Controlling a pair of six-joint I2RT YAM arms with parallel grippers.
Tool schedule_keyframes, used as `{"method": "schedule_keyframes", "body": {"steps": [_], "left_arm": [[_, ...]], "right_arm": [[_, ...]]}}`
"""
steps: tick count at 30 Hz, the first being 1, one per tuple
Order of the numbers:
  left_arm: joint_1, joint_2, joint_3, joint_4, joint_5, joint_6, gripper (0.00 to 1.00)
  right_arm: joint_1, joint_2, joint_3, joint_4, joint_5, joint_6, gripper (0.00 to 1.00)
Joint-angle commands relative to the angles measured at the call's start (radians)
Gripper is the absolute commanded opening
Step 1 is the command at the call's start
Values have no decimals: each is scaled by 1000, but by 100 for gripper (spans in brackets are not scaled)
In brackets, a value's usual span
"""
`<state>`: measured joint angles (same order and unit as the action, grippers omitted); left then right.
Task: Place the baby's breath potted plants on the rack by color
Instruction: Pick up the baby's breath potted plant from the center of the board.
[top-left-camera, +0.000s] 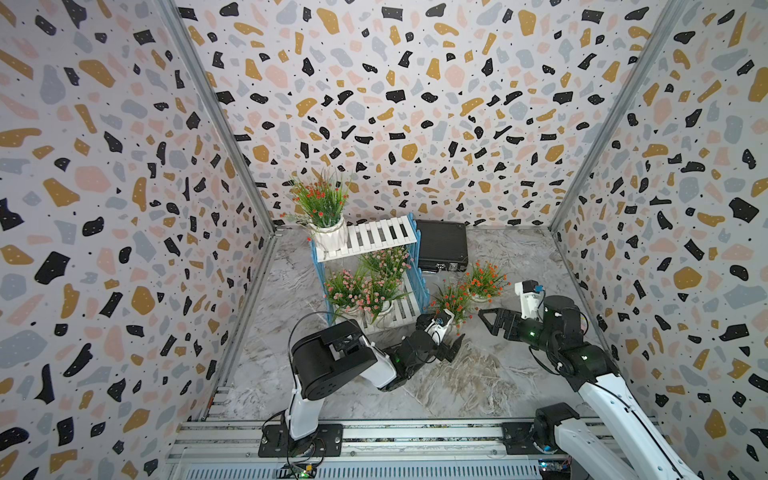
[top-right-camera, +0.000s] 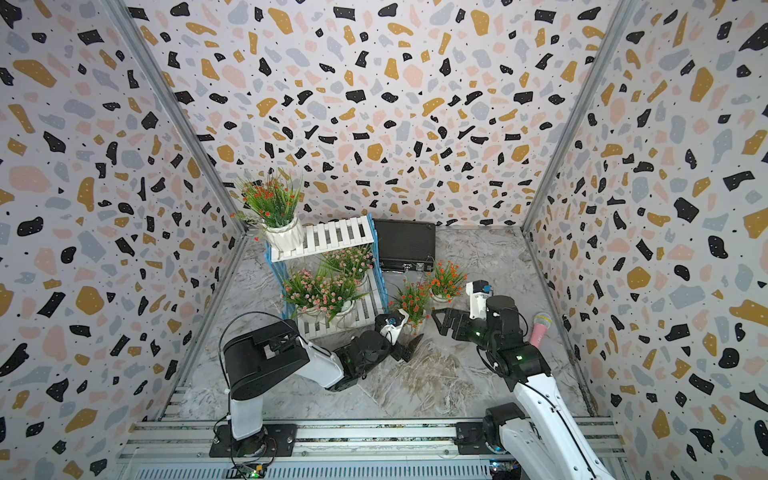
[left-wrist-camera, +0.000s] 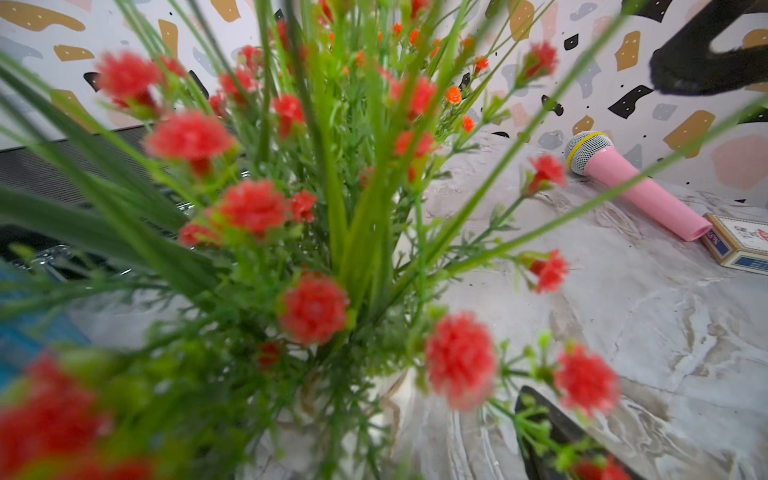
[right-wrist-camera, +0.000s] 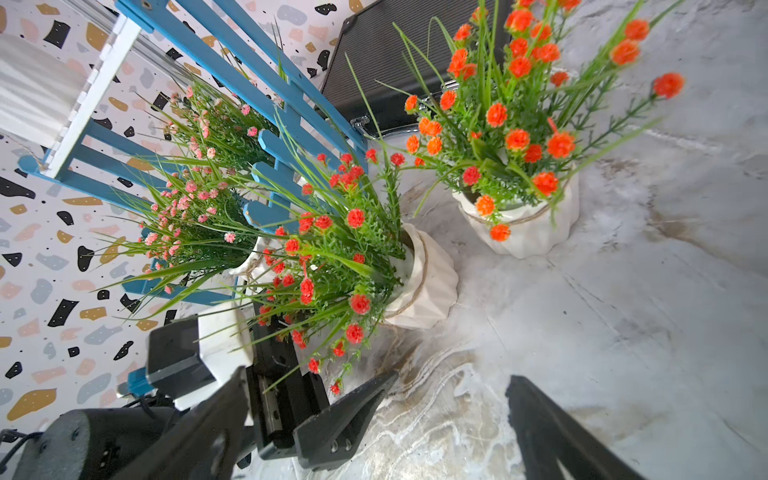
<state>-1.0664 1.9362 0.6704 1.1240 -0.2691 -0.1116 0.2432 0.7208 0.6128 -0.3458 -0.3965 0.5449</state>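
Logging what I see. Rack (top-left-camera: 365, 239) far left on table (top-left-camera: 498, 374). Top tier, left end: top orange-red plant (top-left-camera: 322, 203). Lower tier: three pink plants (top-left-camera: 361, 289). On table right of rack: near orange-red plant (top-left-camera: 451, 299), far orange-red plant (top-left-camera: 484, 280). Left gripper (top-left-camera: 449, 338) spread wide at near orange-red plant's pot, nothing clamped. Right gripper (top-left-camera: 486, 322) wide, empty, just right of both

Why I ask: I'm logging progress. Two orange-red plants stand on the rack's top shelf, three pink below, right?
No. Only one orange-red plant stands on the rack's top shelf, as both top views show. The three pink plants are below.
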Motion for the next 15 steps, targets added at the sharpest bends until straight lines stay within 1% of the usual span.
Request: {"method": "schedule_keyframes", "body": {"steps": [1,10,15], "left_arm": [[6,-1,17,30,-25,-9,99],[33,39,41,44,-31,-39,99],[56,50,81,25,-31,-41,99]], "right_arm": [[-4,-17,15,-1,-6,-20,99],[-5,-36,-3,6,-13,-17,99],[-5,-44,-7,8,-13,-17,99]]}}
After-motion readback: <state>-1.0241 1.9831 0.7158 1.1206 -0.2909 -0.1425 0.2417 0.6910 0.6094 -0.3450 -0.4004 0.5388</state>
